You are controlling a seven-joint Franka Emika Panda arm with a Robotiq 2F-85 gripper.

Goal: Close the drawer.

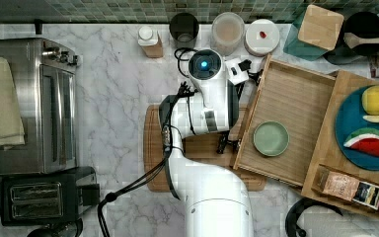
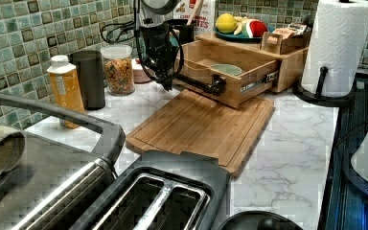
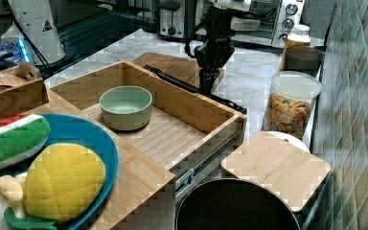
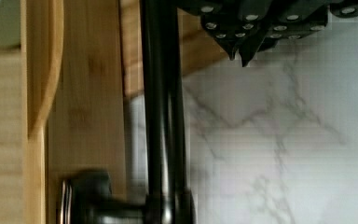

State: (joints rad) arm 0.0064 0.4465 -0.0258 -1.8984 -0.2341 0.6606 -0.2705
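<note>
The light-wood drawer point(image 1: 296, 98) point(image 2: 230, 93) point(image 3: 172, 134) stands pulled out from under the wooden shelf. A pale green bowl point(image 1: 271, 138) point(image 2: 226, 69) point(image 3: 125, 106) sits in it. A black bar handle point(image 2: 201, 85) point(image 3: 191, 88) point(image 4: 161, 116) runs along the drawer's front wall point(image 4: 88, 93). My gripper point(image 2: 165, 84) point(image 3: 206, 82) point(image 4: 241, 53) hangs just outside that front, beside the handle's far end, above the marble. Its fingers are shut together with nothing between them, close to the bar but apart from it in the wrist view.
A flat wooden cutting board point(image 1: 153, 148) point(image 2: 201, 124) lies on the counter in front of the drawer. The shelf top point(image 1: 325, 158) bears a blue plate point(image 1: 350, 123) of toy fruit. Jars point(image 2: 118, 69) line the tiled wall. A toaster point(image 1: 44, 197) and a toaster oven point(image 1: 54, 108) stand at the top view's left.
</note>
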